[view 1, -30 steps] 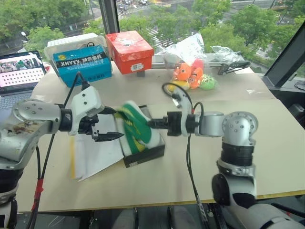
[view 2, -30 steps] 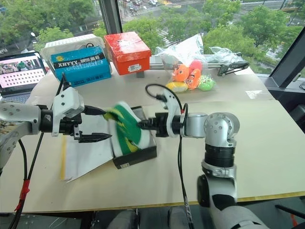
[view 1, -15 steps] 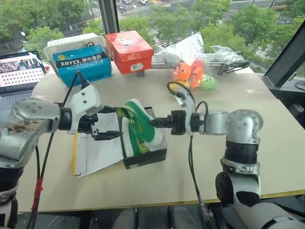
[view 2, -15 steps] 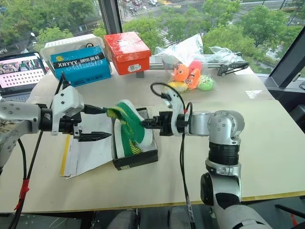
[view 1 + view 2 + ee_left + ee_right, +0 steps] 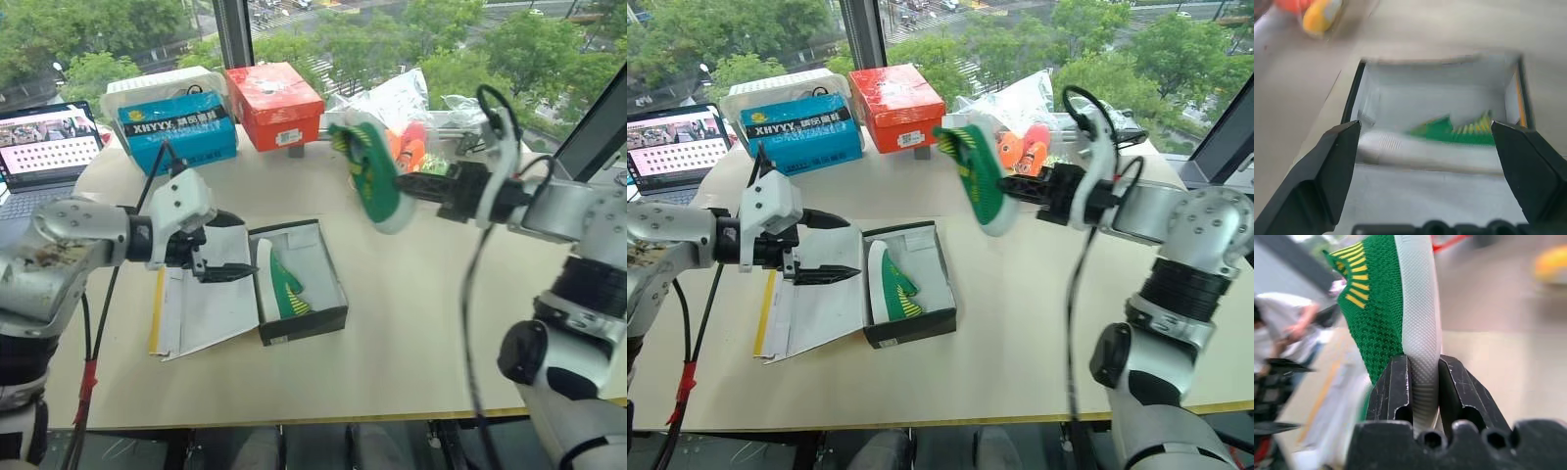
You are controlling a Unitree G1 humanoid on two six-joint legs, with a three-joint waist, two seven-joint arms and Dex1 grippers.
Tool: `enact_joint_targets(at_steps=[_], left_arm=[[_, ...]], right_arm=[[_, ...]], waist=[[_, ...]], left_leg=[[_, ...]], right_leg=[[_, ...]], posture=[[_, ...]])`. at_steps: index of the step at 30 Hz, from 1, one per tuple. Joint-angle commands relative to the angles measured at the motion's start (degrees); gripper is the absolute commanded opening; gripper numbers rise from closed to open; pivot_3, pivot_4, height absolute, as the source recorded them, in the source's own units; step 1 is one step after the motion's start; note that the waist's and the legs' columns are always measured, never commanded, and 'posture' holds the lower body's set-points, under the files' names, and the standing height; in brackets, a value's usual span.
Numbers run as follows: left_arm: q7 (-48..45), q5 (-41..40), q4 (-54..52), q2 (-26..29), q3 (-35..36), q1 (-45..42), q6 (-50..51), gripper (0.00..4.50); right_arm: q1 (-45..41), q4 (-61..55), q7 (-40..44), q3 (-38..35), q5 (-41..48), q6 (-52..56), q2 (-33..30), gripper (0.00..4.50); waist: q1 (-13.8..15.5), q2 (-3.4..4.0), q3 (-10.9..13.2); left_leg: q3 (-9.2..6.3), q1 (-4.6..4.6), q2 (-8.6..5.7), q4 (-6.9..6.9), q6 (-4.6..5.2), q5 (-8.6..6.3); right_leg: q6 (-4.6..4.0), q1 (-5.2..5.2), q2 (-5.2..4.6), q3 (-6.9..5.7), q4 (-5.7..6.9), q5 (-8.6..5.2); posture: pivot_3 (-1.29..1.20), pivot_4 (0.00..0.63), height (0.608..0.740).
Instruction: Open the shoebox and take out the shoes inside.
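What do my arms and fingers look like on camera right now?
Both arms are brushed silver metal with rounded, screw-studded joints. The left gripper has a white angular housing, the right gripper a black body. Each carries two black, wedge-shaped fingers. Black cables loop over both wrists, and a red-wrapped cable hangs under the left arm.
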Motion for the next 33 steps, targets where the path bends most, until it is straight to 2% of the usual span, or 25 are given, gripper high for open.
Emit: enact_joint_targets(at_steps=[1,3,6,11,15,17,20,26,28,33], left_arm=[[-0.6,-3.3,-1.1,-0.5,2.2,-2.8,1.5,4.50],[-0.9,-3.8,-0.7,-0.4,2.2,-3.6,1.7,4.50],[-1.0,-4.0,-0.3,-0.3,2.0,-4.1,1.7,4.50],[-1.0,-4.2,-0.3,0.0,2.0,-3.9,1.5,4.50],[-1.3,-4.0,-0.2,0.8,2.2,-3.3,1.2,4.50],[-1.3,-3.8,-0.2,0.9,2.1,-3.1,1.0,4.50],[-1.3,-3.8,-0.2,1.2,2.1,-2.8,0.8,4.50],[-1.3,-3.8,-0.6,1.9,2.7,-2.0,0.9,4.50],[-1.2,-3.6,-0.5,2.2,2.9,-1.8,0.9,4.50],[-2.6,0.5,2.3,6.9,3.6,0.5,-2.8,4.50]], right_arm=[[3.9,4.1,1.5,0.6,-3.3,-5.5,-1.2,0.48],[6.5,9.1,2.5,-1.0,-4.6,-8.4,-1.5,0.48],[9.6,14.0,3.9,1.0,-8.0,-12.7,-2.9,0.48],[12.0,19.7,5.8,6.3,-15.8,-22.0,-6.8,0.48],[12.8,23.0,6.9,11.3,-23.0,-31.4,-12.1,0.48],[12.8,24.4,8.2,13.0,-24.4,-34.0,-13.6,1.35],[12.4,24.4,9.4,14.6,-26.4,-36.7,-15.1,2.26],[10.0,23.4,7.7,17.6,-34.4,-43.5,-18.5,4.30],[8.3,21.3,6.0,17.6,-35.3,-43.2,-17.7,4.43],[3.1,1.7,9.2,14.6,-20.8,-20.3,-9.3,4.43]], waist=[[-0.7,0.01,0.0],[-0.9,0.03,0.0],[-1.0,0.03,0.0],[-1.1,0.03,0.0],[-0.5,0.05,0.0],[0.4,0.05,0.0],[1.0,0.05,0.0],[-0.3,0.09,0.1],[-0.7,0.10,0.1],[-2.1,0.11,0.1]], left_leg=[[0.12,0.03,0.00,0.01,0.00,0.00],[0.32,0.07,0.02,0.02,0.01,0.01],[0.40,0.11,0.03,0.04,0.01,0.01],[0.49,0.16,0.04,0.10,0.01,0.01],[0.50,0.54,0.02,0.13,0.02,0.00],[0.50,0.73,0.00,0.14,0.05,0.00],[0.50,0.68,-0.04,0.28,0.11,0.05],[0.56,0.59,0.02,0.19,0.12,0.04],[0.63,0.60,0.03,0.17,0.13,0.03],[0.70,0.67,0.15,0.12,0.14,0.02]], right_leg=[[0.00,-0.01,-0.01,0.10,0.02,0.00],[0.01,-0.03,-0.03,0.22,0.08,0.01],[0.01,-0.03,-0.01,0.26,0.09,0.02],[0.08,0.03,-0.01,0.33,0.06,0.05],[0.18,0.58,0.00,0.32,-0.08,0.06],[0.30,0.87,-0.02,0.31,-0.24,0.10],[0.43,0.94,-0.06,0.26,-0.35,0.15],[0.37,0.71,-0.04,0.33,-0.27,0.19],[0.37,0.70,-0.03,0.39,-0.28,0.19],[0.35,0.68,0.06,0.58,-0.23,0.21]], posture=[[0.00,0.150,0.740],[0.00,0.150,0.740],[0.00,0.150,0.740],[0.00,0.150,0.740],[0.00,0.150,0.740],[0.00,0.150,0.740],[0.00,0.150,0.740],[0.00,0.150,0.740],[0.00,0.150,0.740],[0.00,0.150,0.740]])
